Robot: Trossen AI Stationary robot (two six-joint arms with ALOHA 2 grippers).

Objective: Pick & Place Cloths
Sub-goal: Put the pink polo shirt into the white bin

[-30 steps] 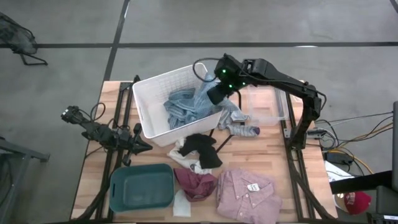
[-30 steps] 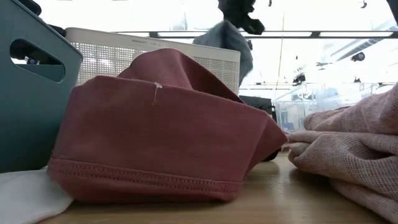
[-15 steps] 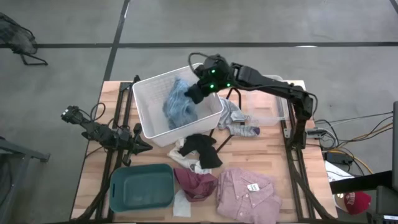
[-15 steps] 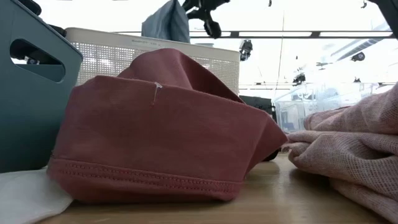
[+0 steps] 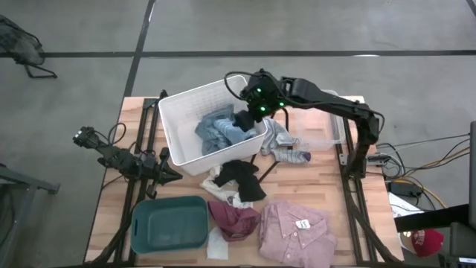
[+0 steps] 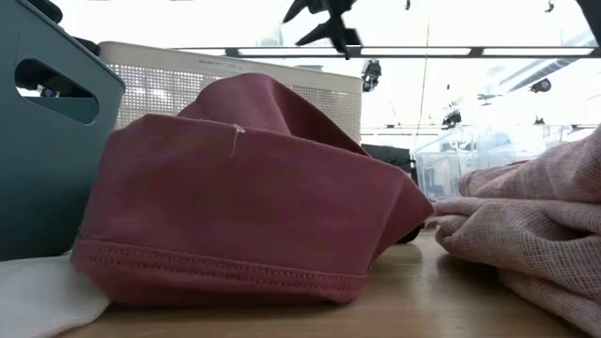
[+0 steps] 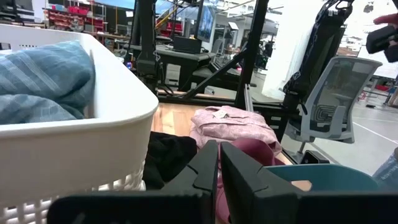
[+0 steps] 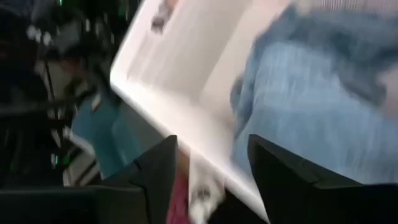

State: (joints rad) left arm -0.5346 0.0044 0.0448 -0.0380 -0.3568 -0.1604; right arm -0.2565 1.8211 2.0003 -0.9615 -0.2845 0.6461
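Blue shirt [image 5: 218,131] is lying in the white bin [image 5: 172,126], up around 11 o'clock on the bench [image 5: 357,223]. Right pincer [image 5: 244,119] hangs over the bin's 3 o'clock edge, and its wrist view shows the fingers spread apart with nothing between them, so it looks like the drop step for that shirt is done.

Left pincer [image 7: 219,163] is parked out at the 9 o'clock side of the bench, fingers closed together, holding nothing.

Plenty left outside the bin: grey pieces [image 5: 286,145] just beside its 3 o'clock side, a black piece [image 5: 244,177] near bench centre, the maroon piece [image 5: 232,218] and pink shirt [image 5: 296,232] down toward 6 o'clock, plus a cream strip [image 5: 216,244] by the teal bin [image 5: 169,224].

My guess for the next move: the right arm lifts clear of the bin rim and swings to the pink shirt. It's floppy and folded, so it'll want to come down open and pinch a fold, not a loose edge.
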